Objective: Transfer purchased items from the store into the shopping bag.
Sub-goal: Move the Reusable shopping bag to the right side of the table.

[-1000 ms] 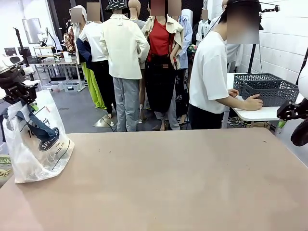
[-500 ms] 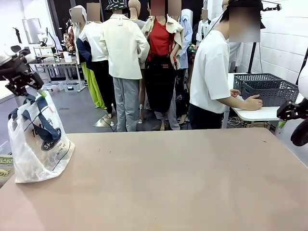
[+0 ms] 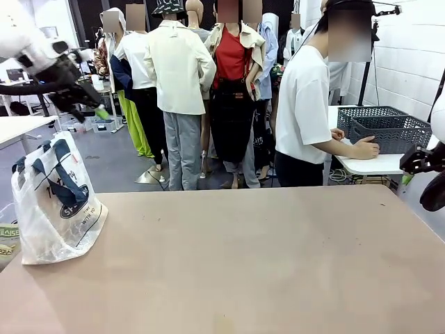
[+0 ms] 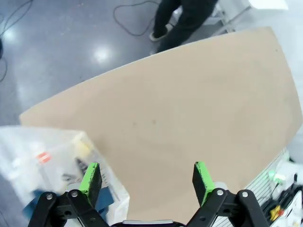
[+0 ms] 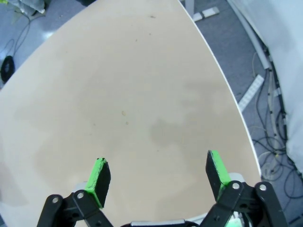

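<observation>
Shopping bag (image 3: 57, 204), translucent white plastic with navy-blue strap handles and dark printed lettering, stands upright at the left edge of the tan table (image 3: 250, 264) in the front view, its handles drooping over the bag's mouth. Left gripper (image 3: 89, 103) is raised in the air above and slightly behind the bag, well clear of the handles, one green pad visible at its tip. Left wrist view, looking down from this height: left gripper (image 4: 144, 175) with its two green-padded fingers spread wide apart and nothing between them; the shopping bag (image 4: 52, 165) lies blurred at lower left, partly beneath the left finger, with small coloured items faintly visible through the plastic. Right gripper (image 3: 419, 161) sits at the far right edge of the front view, near the table's right side, its state not readable from that angle. Right wrist view: right gripper (image 5: 158, 177) with fingers likewise fully parted and empty, hovering above bare tabletop near the table's curved edge, grey floor and cables beyond. Person (image 3: 306, 104) in a white shirt stands past the far side of the table, turned toward a white side table at the right, one hand (image 3: 365, 147) resting against a dark grey lattice basket (image 3: 389, 129) on that side table.
</observation>
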Controlling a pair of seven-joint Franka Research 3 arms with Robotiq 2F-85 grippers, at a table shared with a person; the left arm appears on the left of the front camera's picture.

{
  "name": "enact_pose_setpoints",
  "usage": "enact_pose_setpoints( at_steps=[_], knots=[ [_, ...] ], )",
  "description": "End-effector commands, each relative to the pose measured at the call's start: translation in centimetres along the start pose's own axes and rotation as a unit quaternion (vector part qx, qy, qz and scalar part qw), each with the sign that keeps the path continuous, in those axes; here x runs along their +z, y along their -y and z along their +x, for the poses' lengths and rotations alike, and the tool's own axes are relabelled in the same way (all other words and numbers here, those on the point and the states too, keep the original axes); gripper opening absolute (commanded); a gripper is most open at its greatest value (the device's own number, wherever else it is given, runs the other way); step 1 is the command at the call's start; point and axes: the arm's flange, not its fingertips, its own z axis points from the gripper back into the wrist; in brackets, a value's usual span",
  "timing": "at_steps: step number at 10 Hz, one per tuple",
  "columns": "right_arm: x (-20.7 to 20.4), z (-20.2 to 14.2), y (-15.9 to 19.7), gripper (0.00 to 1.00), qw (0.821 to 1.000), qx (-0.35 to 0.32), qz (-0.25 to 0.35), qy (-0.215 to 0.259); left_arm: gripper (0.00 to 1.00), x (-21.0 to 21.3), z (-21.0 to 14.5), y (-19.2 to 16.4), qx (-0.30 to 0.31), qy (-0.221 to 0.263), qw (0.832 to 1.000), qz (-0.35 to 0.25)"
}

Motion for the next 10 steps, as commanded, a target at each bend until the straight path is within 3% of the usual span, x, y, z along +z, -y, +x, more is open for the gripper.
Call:
enact_pose_setpoints(
  at_steps=[1, 2, 3, 4, 8, 10],
  knots=[
    [-0.1, 0.0, 0.1, 1.0, 1.0, 0.005, -0.001, 0.002, 1.0, -5.2, -0.9, 2.6, 0.006, 0.035, 0.999, -0.029],
    [-0.1, 0.0, 0.1, 1.0, 1.0, 0.005, -0.001, 0.002, 1.0, -9.0, -0.7, 5.0, 0.014, 0.038, 0.997, -0.06],
    [-0.1, 0.0, 0.1, 1.0, 1.0, 0.005, -0.001, 0.002, 1.0, -13.4, -0.7, 8.1, 0.004, 0.01, 0.998, -0.059],
    [-0.1, 0.0, 0.1, 1.0, 1.0, 0.005, -0.001, 0.002, 1.0, -15.5, -1.3, 9.8, -0.003, -0.001, 0.998, -0.067],
    [-0.1, 0.0, 0.1, 1.0, 1.0, 0.005, -0.001, 0.002, 1.0, -20.3, -2.5, 11.6, -0.023, -0.05, 0.99, -0.132],
    [-0.1, 0.0, 0.1, 1.0, 1.0, 0.005, -0.001, 0.002, 1.0, -21.0, -2.3, 11.7, -0.04, -0.069, 0.987, -0.137]
  ],
)
